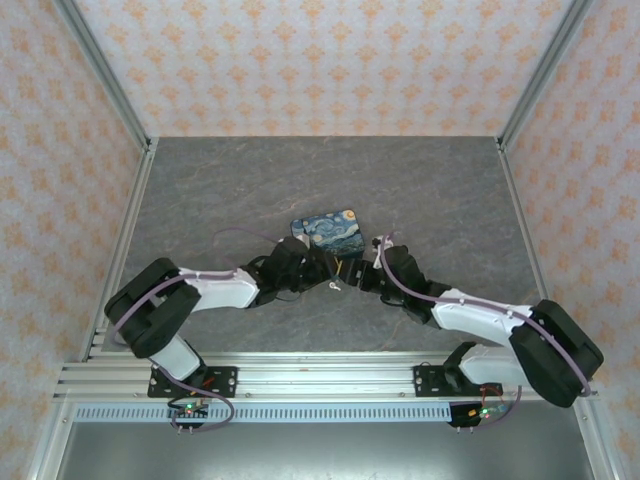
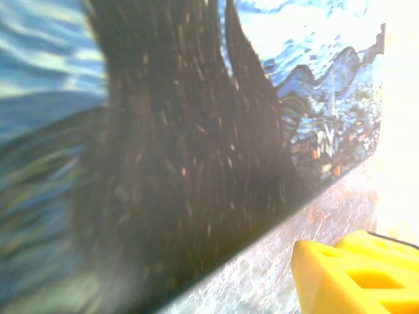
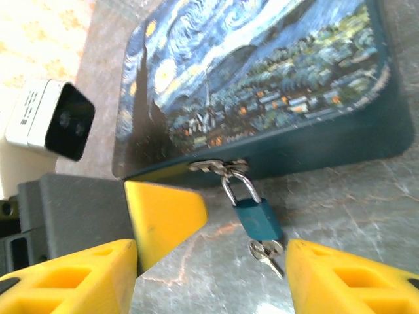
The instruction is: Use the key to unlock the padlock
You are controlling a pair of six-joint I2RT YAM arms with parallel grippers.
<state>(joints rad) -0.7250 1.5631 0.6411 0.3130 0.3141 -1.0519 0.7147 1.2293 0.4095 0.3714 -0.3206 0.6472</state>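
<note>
Inspection from the remote station: the padlock [image 3: 258,219], a small teal block body with a bright steel shackle, hangs from the metal hasp [image 3: 219,165] on the near edge of a flat rectangular box [image 3: 262,85]. The box has a dark blue lid printed with yellow-white swirls and lies on the grey marbled table [image 1: 430,190]. In the right wrist view the padlock sits at about 1 o'clock from the right gripper [image 3: 211,265], just ahead of its mouth. Its long axis runs from the shackle at 11 o'clock to the keyway at 5 o'clock. The silver key [image 3: 265,252] shows at the body's lower end, level with the yellow fingertips [image 3: 308,261]. I judge it is seated in the keyway on a small ring, though the view is too small to confirm. The right gripper's jaws are spread wide with nothing between them, and this arm is the nearer to the key. The left gripper [image 1: 312,268] is up against the box's near edge at 9 o'clock of the padlock, one yellow ribbed plastic finger [image 3: 163,216] beside the hasp. Its jaws are released, and its own camera is pressed close to the blurred lid. The coming move needs the jaws to close across the key's flat head.
</note>
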